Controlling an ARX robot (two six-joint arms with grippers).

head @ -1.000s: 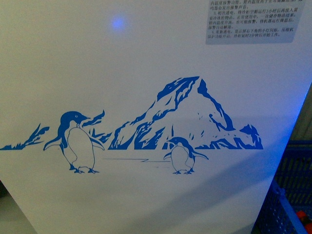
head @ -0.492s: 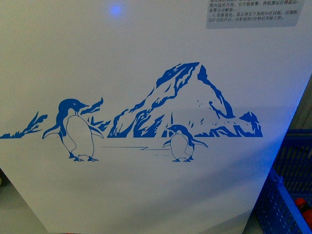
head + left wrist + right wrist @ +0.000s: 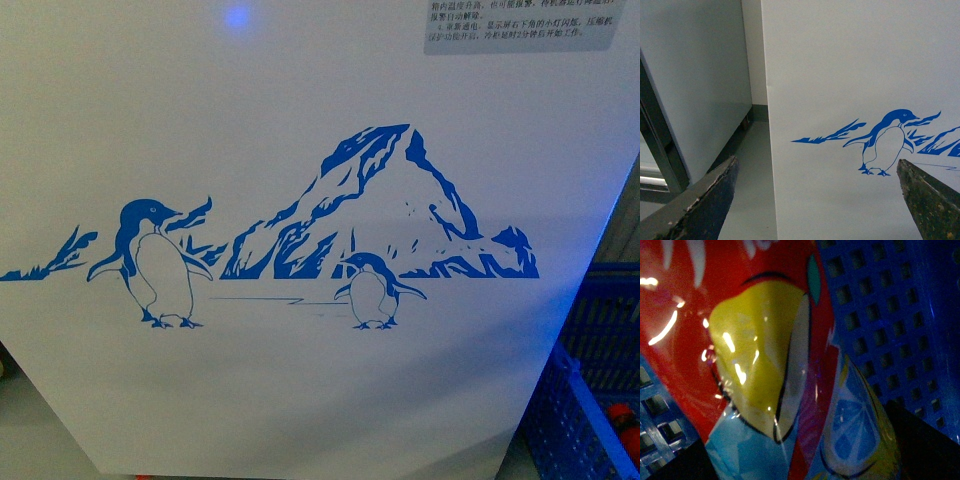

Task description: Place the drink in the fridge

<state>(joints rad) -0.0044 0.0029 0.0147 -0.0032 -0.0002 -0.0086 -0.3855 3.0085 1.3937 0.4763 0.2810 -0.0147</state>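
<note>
fridge [image 3: 300, 120] upright, white front fills front view; left gripper [image 3: 815, 200] wide, empty; drink [image 3: 765, 365] close-up, axis unclear; right gripper [image 3: 805, 460]: cannot tell.

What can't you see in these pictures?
Fridge lid and inside: front view, above the top edge.
Notice writing: front view, too small, cut off.
Drink name and shape: right wrist view, too close.
Whether the right jaws grip it: right wrist view, too dark.
Basket contents: front view, cut off at the corner.
</note>
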